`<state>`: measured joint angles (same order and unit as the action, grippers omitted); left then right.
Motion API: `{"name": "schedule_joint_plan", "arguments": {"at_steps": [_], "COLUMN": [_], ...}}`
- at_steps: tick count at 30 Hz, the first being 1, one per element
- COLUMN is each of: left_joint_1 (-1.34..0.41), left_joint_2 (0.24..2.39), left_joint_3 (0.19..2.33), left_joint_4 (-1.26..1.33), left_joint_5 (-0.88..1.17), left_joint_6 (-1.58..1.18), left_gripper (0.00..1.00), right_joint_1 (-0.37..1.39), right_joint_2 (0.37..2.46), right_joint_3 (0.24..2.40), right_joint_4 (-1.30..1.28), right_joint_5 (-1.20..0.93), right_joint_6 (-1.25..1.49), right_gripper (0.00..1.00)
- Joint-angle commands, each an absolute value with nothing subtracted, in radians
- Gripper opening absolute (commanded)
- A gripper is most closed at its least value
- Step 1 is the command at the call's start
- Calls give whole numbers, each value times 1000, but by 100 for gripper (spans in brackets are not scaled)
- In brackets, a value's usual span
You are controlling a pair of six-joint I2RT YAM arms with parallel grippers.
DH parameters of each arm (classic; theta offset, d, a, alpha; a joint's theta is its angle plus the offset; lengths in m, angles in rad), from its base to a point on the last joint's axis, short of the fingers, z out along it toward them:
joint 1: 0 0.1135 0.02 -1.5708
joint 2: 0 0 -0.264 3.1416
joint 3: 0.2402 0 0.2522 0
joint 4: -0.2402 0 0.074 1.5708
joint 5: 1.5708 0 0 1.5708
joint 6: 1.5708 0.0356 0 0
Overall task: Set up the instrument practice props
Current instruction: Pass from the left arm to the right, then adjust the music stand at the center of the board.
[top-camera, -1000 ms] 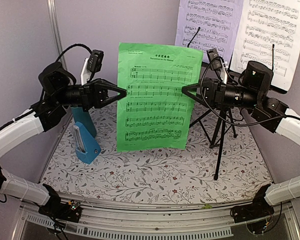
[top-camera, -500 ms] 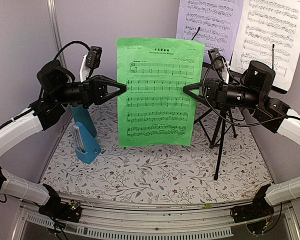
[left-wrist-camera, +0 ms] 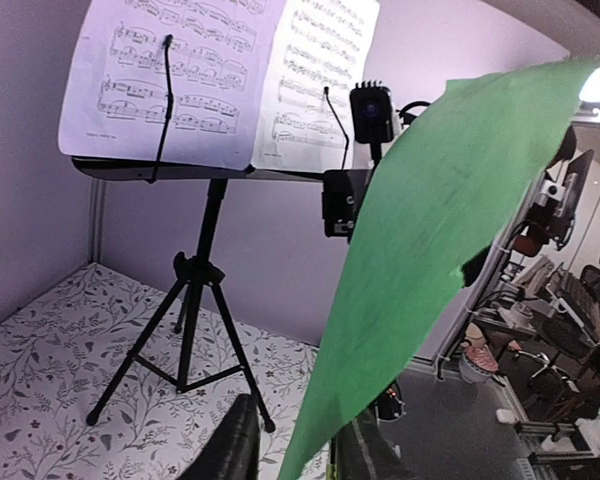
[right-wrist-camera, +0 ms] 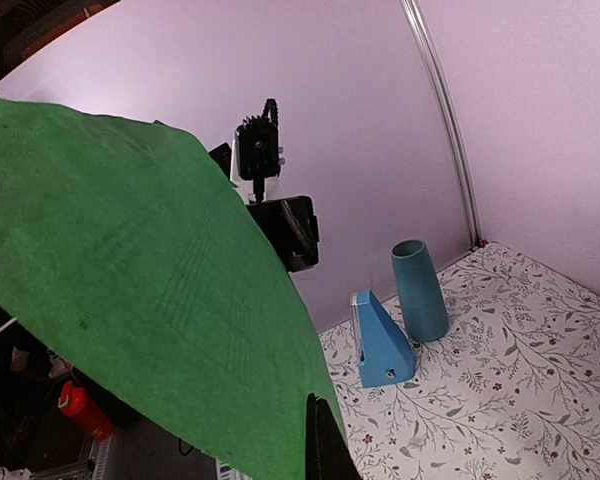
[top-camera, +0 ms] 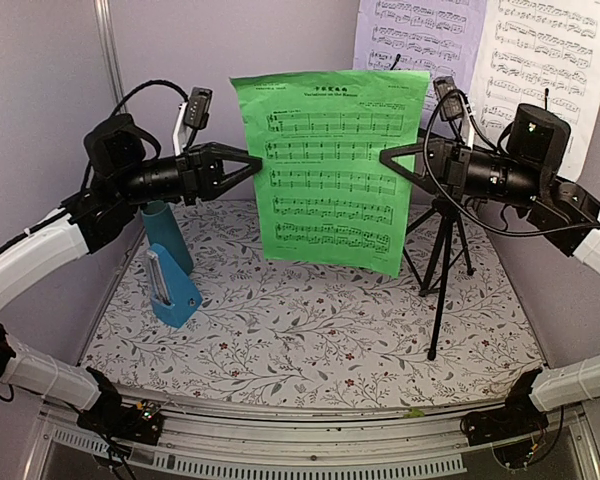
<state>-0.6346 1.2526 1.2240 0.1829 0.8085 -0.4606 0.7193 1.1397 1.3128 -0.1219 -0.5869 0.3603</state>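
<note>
Left claw [top-camera: 250, 161] is opening at the left edge of the green sheet-music page [top-camera: 332, 165], and the right claw [top-camera: 384, 158] pinches its right edge, so the page hangs in the air between them, above the worktop [top-camera: 310, 340] and just in front of the black tripod music stand [top-camera: 442, 250]. A white cloth printed with grey leaves and small red flowers covers the worktop, lilac walls [top-camera: 40, 80] close it in on the left and at the back, and a metal post [top-camera: 108, 50] runs up the back-left corner. Two white sheet-music pages [top-camera: 535, 70] rest on the stand's desk at the back right. At the left, the blue pyramid-shaped metronome [top-camera: 175, 285] stands just in front of the teal cup [top-camera: 165, 235]. Compared with a second ago, both arms are higher and further right, and the green page has risen with them towards the stand, now tilted with its left side further back.
</note>
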Motion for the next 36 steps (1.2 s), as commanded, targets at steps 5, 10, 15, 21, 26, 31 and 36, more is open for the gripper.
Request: {"name": "schedule_joint_plan", "arguments": {"at_steps": [5,10,15,21,26,31,36], "left_joint_1": [-668,-690,-716,-792,-876,-926,-937], "left_joint_2": [1248,1183,1146,1148,1178,1240,1276], "left_joint_3": [1247,1189,1161,1168,1195,1244,1282], "left_joint_4": [106,149,182,207,229,230,226], "left_joint_5": [512,327,224,127,31,-6,-51], "left_joint_6": [-388,-343,-319,-301,-287,-280,-284], "left_gripper": [58,63,63,63,64,63,63], "right_joint_1": [715,714,714,715,714,713,714], "right_joint_2": [1125,1116,1113,1093,1070,1043,1027], "right_joint_3": [1452,1497,1574,1637,1692,1710,1707], "right_joint_4": [-300,-361,-412,-446,-484,-507,-530], "right_joint_5": [-462,-398,-335,-253,-179,-158,-147], "right_joint_6": [314,280,247,208,171,148,147], "right_gripper": [0,0,0,0,0,0,0]}}
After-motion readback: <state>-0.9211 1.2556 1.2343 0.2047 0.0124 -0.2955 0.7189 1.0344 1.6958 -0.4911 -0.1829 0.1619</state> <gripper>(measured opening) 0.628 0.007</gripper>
